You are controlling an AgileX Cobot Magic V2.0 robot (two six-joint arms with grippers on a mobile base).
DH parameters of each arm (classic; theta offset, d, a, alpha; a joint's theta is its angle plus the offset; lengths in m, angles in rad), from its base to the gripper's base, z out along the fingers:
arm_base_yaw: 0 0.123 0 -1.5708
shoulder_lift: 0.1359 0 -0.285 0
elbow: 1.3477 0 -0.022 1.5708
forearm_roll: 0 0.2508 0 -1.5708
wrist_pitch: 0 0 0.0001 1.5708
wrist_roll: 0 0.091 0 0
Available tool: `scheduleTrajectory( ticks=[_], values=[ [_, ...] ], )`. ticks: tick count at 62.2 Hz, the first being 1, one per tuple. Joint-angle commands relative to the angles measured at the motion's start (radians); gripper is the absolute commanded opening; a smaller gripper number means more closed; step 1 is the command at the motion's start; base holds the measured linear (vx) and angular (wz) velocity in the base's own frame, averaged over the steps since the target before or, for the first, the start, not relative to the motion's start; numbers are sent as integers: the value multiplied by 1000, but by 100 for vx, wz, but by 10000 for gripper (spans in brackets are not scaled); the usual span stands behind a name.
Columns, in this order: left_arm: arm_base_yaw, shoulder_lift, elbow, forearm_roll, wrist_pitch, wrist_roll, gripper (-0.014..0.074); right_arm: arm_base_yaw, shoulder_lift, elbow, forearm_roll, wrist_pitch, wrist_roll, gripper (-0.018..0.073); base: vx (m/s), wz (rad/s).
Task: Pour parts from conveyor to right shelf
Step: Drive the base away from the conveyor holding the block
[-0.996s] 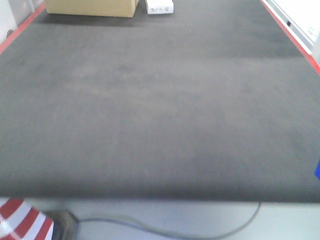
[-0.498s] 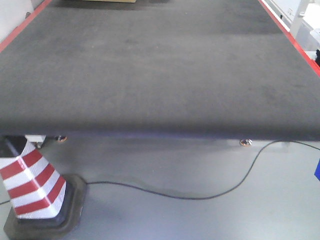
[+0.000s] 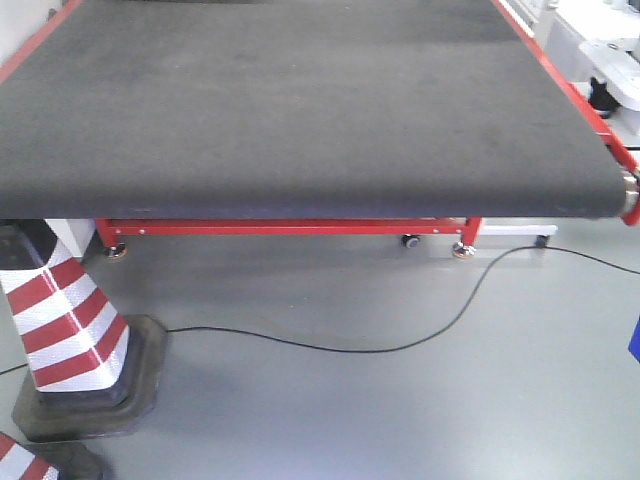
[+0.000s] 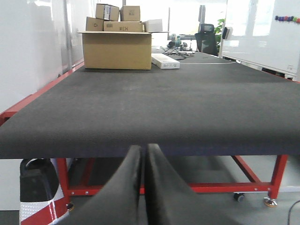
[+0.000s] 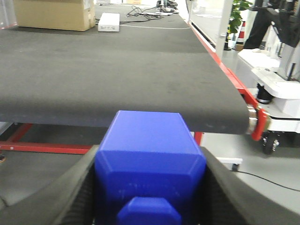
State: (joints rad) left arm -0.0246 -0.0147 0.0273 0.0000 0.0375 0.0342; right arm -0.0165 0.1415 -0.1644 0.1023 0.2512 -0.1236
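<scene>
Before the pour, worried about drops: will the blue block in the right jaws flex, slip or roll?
Probably stiff: the blue block shows crisp moulded edges between the jaws. Its smooth faces may be slippery. Flat sides suggest no rolling.

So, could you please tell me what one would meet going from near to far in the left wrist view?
Left gripper, its fingers closed together → conveyor → cardboard box resting on the belt → office chair in the background.

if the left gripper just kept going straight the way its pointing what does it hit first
Probably the front edge of the conveyor: the left gripper, jaws closed, points at it at about belt level, though depth is unclear.
</scene>
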Motion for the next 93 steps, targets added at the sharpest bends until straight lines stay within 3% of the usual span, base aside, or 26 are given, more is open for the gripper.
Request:
scheduleTrajectory(
  ticks=[1,93],
  values=[
    [-1,-11,30,0,-73,-9,-6,2,9,-31,-1,-80,-6,-9,-14,-15],
    [-1,-11,30,0,-73,-9,-6,2,9,-31,-1,-78,-6,-9,-13,-71]
  ],
)
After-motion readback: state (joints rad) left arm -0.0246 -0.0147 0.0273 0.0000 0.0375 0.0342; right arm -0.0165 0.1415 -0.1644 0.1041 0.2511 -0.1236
